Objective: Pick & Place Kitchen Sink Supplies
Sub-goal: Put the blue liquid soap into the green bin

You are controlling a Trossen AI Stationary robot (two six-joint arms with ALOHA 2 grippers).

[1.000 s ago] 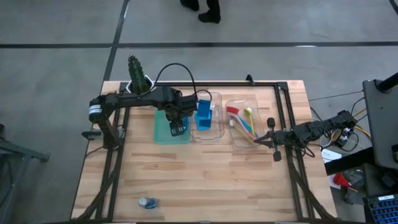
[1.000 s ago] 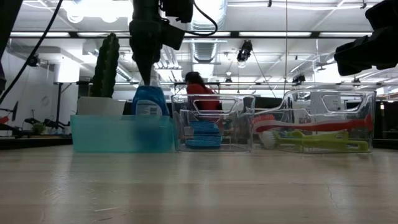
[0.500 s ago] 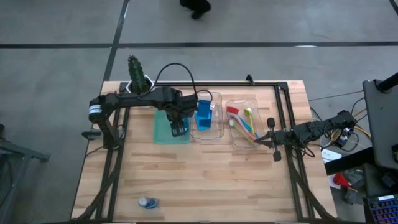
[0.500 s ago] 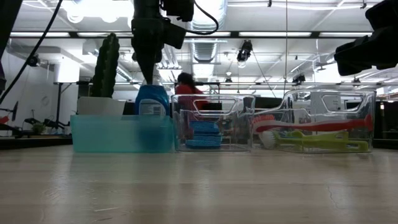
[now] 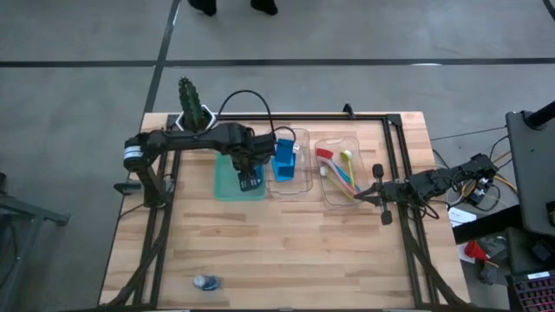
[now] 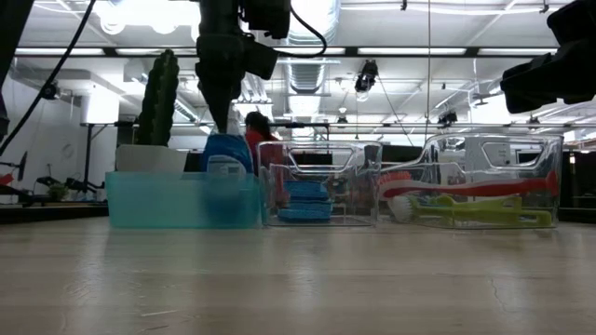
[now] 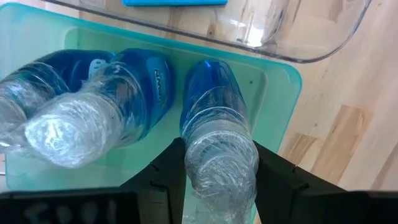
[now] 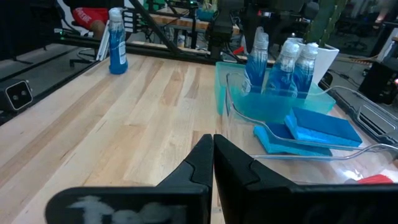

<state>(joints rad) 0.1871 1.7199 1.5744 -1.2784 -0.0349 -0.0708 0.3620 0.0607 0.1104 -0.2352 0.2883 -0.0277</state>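
Left gripper (image 7: 217, 168) sits over the green tray (image 7: 280, 93), fingers part-spread and pinching the neck of a blue bottle (image 7: 214, 112) — pads on either side of the clear cap end. The bottle stands upright inside the tray, at the end nearest the clear tray (image 5: 290, 165) with the blue sponges (image 5: 284, 161). Two more bottles (image 7: 93, 106) stand beside it in the same tray, touching each other. A fourth bottle (image 5: 205, 282) stands alone at the near edge of the table (image 5: 286, 251), well apart.

Handling, judged: small plastic bottle, light, fairly stiff, smooth and likely slippery — the narrow neck under the cap looks like the best hold, body too rounded. Tips easily if bumped on release.

Right gripper (image 8: 212, 155) is pressed together, holding nothing, parked beside the brush tray (image 5: 340, 173).
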